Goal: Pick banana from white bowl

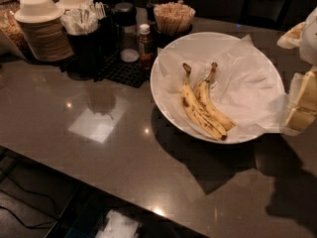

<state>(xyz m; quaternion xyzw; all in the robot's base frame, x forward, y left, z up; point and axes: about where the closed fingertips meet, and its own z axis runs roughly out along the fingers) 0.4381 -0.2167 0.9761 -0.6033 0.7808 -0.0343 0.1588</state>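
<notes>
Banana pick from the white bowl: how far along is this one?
Done: nothing yet. The longer banana lies in the white bowl beside a shorter banana. In hand: the claw hangs at the bowl's right rim, apart from the fruit. Left: reaching, grasping, lifting it out.

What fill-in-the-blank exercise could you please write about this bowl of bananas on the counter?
1. The white bowl holds ___ bananas.
2. In the picture, the longer banana lies to the ___ of the shorter banana.
3. The claw is at the picture's ___ edge, beside the bowl and clear of the fruit.
4. The small brown bottle behind the bowl has a ___ cap.
Missing words: two; left; right; white.
</notes>
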